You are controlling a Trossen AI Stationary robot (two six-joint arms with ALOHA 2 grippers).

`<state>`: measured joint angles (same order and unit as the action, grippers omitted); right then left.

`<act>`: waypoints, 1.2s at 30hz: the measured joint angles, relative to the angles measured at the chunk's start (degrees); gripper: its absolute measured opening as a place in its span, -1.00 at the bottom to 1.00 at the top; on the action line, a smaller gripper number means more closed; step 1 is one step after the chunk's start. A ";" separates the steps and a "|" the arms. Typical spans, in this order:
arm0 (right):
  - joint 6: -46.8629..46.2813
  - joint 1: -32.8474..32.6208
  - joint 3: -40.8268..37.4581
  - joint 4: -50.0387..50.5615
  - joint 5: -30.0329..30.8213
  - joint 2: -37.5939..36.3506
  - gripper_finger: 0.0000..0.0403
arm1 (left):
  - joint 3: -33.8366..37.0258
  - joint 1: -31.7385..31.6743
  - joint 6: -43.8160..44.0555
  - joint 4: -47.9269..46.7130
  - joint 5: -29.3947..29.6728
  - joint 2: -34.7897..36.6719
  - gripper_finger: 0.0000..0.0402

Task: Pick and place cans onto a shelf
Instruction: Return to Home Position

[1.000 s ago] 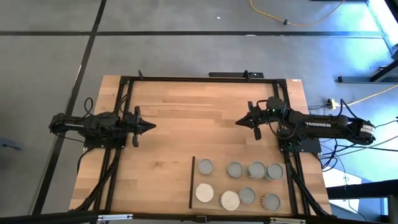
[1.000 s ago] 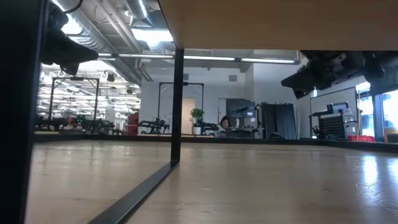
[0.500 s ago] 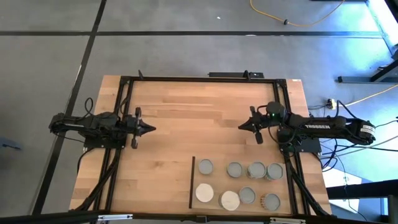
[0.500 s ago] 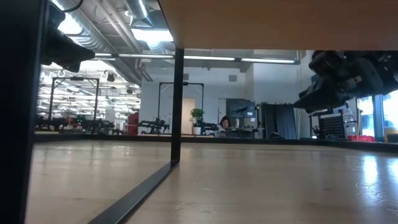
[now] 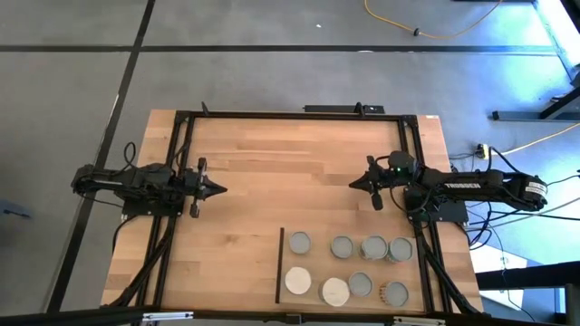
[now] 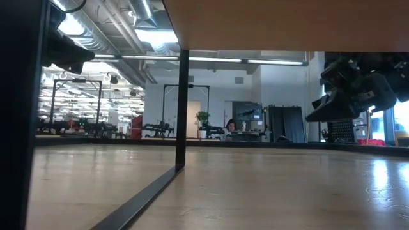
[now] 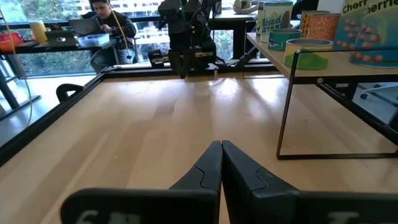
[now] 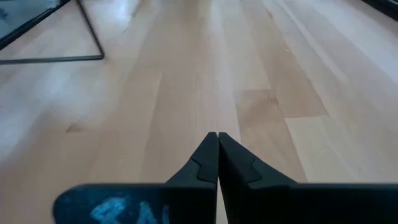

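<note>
Left gripper [image 5: 220, 188], right gripper [image 5: 352, 184] sat pinched tight, empty. Cans [image 5: 343, 246] on shelf [image 5: 319, 263] looked rigid, slick-walled; best squeezed across sides.

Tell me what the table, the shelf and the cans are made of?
The table looks like varnished pale wood: planks and grain show, with a soft sheen. The shelf top looks like plain pale wood, on thin dark legs, probably metal. The cans seem metal: dull silvery lids, some white, with printed labels.
</note>
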<state>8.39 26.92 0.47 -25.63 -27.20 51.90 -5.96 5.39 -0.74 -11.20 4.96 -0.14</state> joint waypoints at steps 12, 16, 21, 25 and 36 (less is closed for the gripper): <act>-3.61 0.02 0.00 0.59 4.68 0.00 -0.91 | -0.11 -0.01 9.16 -7.54 9.04 0.00 -1.00; -3.49 0.02 0.00 0.59 4.68 0.00 -0.91 | -0.11 0.02 9.27 -7.21 6.81 0.00 -1.00; -3.48 0.02 0.00 0.59 4.68 0.00 -0.91 | -0.09 0.02 9.62 -4.57 5.83 0.00 -1.00; -3.44 0.02 0.00 0.59 4.68 0.00 -0.91 | -0.09 0.02 9.39 -3.20 3.86 0.00 -1.00; -3.42 -2.64 -0.04 1.14 4.70 -6.51 -0.91 | -0.07 0.02 8.75 -3.17 -0.18 0.00 -1.00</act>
<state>4.97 24.28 0.43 -24.49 -22.50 45.39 -6.03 5.41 8.01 -14.37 4.78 -0.14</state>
